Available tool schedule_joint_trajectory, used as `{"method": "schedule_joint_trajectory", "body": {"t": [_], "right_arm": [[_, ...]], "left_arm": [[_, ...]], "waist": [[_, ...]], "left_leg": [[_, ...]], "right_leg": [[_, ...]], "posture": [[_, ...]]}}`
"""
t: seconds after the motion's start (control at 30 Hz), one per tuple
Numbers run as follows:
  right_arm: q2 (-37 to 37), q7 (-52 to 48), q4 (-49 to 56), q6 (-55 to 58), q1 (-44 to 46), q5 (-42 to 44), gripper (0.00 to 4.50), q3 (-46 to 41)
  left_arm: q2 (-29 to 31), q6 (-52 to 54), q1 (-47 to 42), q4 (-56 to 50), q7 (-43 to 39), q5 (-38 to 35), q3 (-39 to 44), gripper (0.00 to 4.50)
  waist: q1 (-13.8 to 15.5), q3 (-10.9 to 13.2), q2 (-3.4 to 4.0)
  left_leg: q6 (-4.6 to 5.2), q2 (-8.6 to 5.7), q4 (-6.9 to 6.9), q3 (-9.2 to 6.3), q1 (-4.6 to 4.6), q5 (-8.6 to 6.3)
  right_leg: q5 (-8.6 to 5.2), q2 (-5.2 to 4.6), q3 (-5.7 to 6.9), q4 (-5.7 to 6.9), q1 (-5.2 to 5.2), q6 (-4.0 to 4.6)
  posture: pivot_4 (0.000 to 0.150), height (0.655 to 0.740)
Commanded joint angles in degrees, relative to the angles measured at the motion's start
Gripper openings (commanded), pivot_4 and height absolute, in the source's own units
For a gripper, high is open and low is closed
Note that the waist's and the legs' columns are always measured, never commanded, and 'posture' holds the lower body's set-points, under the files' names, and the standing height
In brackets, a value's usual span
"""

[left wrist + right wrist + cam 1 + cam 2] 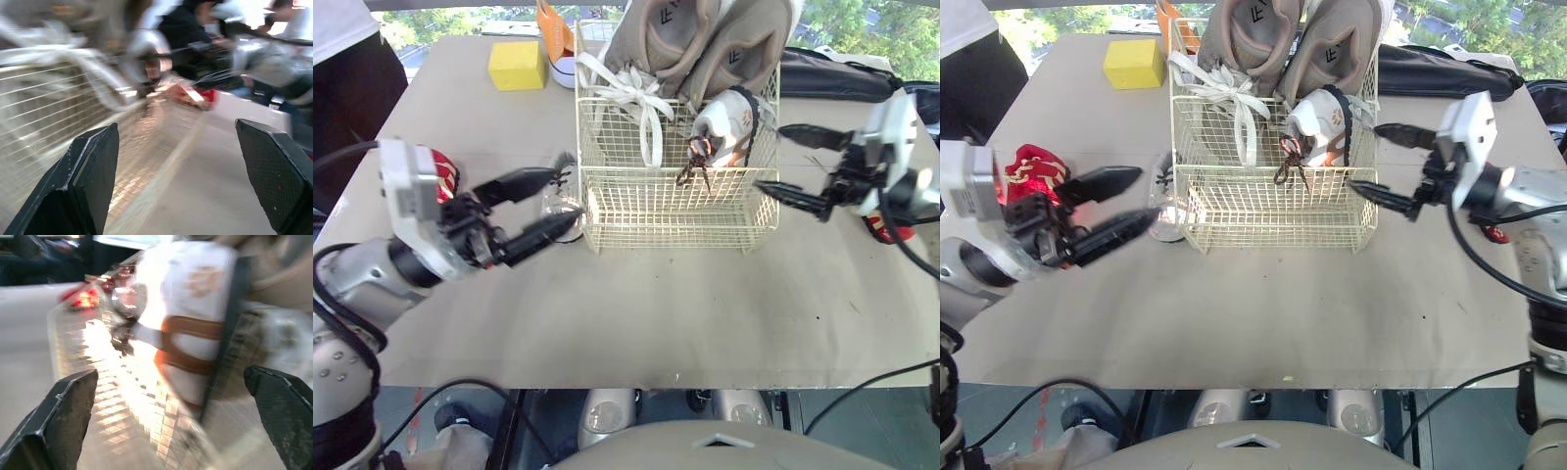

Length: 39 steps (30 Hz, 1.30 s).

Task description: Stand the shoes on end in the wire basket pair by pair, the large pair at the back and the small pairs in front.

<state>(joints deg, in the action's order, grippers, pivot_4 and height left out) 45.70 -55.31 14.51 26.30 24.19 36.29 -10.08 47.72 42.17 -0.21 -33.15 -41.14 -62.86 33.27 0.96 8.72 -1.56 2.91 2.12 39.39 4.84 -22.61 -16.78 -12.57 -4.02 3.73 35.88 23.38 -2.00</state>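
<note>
left pincer (566, 199), right pincer (771, 157) agape beside wire basket (666, 211), large pair (705, 39) inside

Both arms stretched forward, angled inward toward each other. The left gripper (565, 198), two black fingers, spread wide, empty. The right gripper (771, 157), same build, fingers spread wide, one above the other, holding nothing

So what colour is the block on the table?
The block is yellow, clearest in left eye view.
</note>
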Motion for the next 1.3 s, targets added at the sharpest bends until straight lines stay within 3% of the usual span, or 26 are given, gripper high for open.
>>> {"method": "schedule_joint_trajectory", "body": {"t": [0.03,0.17,0.33,0.43,0.6,0.73,0.77,0.87,0.9,0.93,1.0,1.17,1.3], "right_arm": [[4.1,-1.7,8.3,0.3,-2.4,3.1,4.47,-6.3],[8.5,-6.1,22.3,2.1,-10.0,9.9,4.47,-10.5],[8.6,-0.7,30.1,5.0,-11.9,14.0,4.47,-9.3],[8.8,1.8,32.8,6.1,-12.9,15.6,4.47,-9.3],[9.3,4.9,35.1,7.2,-13.6,17.7,4.47,-9.6],[9.2,8.3,36.6,8.5,-15.4,20.2,4.50,-10.8],[9.1,9.0,36.7,8.9,-16.0,20.8,4.50,-10.9],[8.6,10.3,36.4,8.7,-18.1,20.6,4.50,-10.7],[8.4,10.4,36.3,8.4,-18.6,20.0,4.50,-10.4],[7.6,11.6,36.0,7.9,-18.6,18.9,4.50,-9.8],[6.8,13.3,35.3,8.1,-18.2,19.0,4.50,-8.9],[5.1,12.4,33.7,5.2,-17.3,16.1,4.50,-7.8],[3.6,9.6,31.0,3.2,-18.1,16.3,4.50,-8.4]], "left_arm": [[3.6,3.2,-1.0,5.8,3.3,1.0,2.0,4.18],[10.9,16.3,-9.3,21.9,6.4,0.3,-4.1,4.18],[13.1,22.6,-22.9,39.0,2.4,7.9,-17.1,4.18],[13.3,21.7,-29.8,46.0,-4.0,15.2,-27.0,4.18],[7.7,13.4,-41.3,59.2,-12.2,29.2,-40.9,4.18],[3.1,8.4,-45.1,65.4,-20.2,35.9,-47.0,2.99],[2.6,7.3,-45.2,65.8,-21.4,37.0,-47.3,2.44],[2.0,7.5,-44.5,65.6,-22.4,37.8,-44.8,1.10],[1.9,8.0,-44.1,65.1,-22.4,37.7,-43.7,1.10],[2.5,10.3,-42.9,62.8,-21.7,36.1,-41.1,0.50],[3.8,14.7,-40.1,57.4,-19.8,33.3,-35.6,0.03],[4.9,20.9,-29.9,38.9,-10.4,27.0,-15.4,0.03],[-1.4,14.1,-27.8,21.4,-1.4,22.9,-0.2,0.03]], "waist": [[-0.1,0.0,0.01],[-0.1,0.0,0.00],[-0.1,0.0,-0.09],[-0.1,-0.1,-0.37],[0.2,-0.1,-0.41],[0.2,-0.2,-0.43],[0.2,-0.2,-0.42],[0.4,-0.2,-0.43],[0.5,-0.2,-0.43],[0.5,-0.2,-0.44],[0.1,-0.2,-0.46],[-0.5,-0.1,-0.68],[0.1,-0.1,-0.65]], "left_leg": [[0.00,0.01,-0.03,-0.01,0.02,0.00],[-0.02,0.05,-0.12,-0.13,0.03,0.00],[-0.02,0.02,-0.11,0.01,0.04,0.00],[-0.01,0.01,-0.10,0.06,0.02,0.00],[-0.02,-0.02,-0.07,0.02,-0.13,0.00],[-0.01,-0.03,-0.06,0.08,-0.12,0.00],[0.00,-0.03,-0.06,0.08,-0.11,0.00],[0.06,-0.03,-0.03,0.08,-0.12,-0.04],[0.09,-0.03,-0.02,0.08,-0.12,-0.05],[0.11,-0.03,-0.01,0.09,-0.13,-0.06],[0.16,-0.01,0.02,0.11,-0.13,-0.09],[0.15,0.08,0.03,0.06,-0.19,-0.09],[0.04,0.10,0.02,-0.16,-0.19,-0.04]], "right_leg": [[0.00,0.02,0.01,0.00,0.00,0.00],[0.02,0.05,0.10,0.01,0.00,-0.09],[0.09,0.05,0.04,-0.02,0.01,-0.27],[0.11,0.04,0.02,-0.01,0.05,-0.25],[0.12,0.06,0.06,0.00,0.10,-0.24],[0.12,0.06,0.03,-0.01,0.10,-0.24],[0.12,0.05,0.02,-0.01,0.10,-0.24],[0.11,0.00,0.01,-0.01,0.09,-0.24],[0.11,-0.02,0.00,-0.01,0.09,-0.24],[0.11,-0.03,-0.01,-0.01,0.09,-0.24],[0.12,-0.04,-0.06,-0.02,0.10,-0.25],[0.12,-0.14,-0.07,-0.01,0.16,-0.27],[0.12,-0.29,-0.02,-0.01,0.10,-0.25]], "posture": [[0.150,0.7400],[0.150,0.7400],[0.150,0.7400],[0.150,0.7400],[0.150,0.7400],[0.150,0.7400],[0.150,0.7400],[0.150,0.7400],[0.150,0.7400],[0.150,0.7400],[0.150,0.7400],[0.150,0.7400],[0.150,0.7400]]}}
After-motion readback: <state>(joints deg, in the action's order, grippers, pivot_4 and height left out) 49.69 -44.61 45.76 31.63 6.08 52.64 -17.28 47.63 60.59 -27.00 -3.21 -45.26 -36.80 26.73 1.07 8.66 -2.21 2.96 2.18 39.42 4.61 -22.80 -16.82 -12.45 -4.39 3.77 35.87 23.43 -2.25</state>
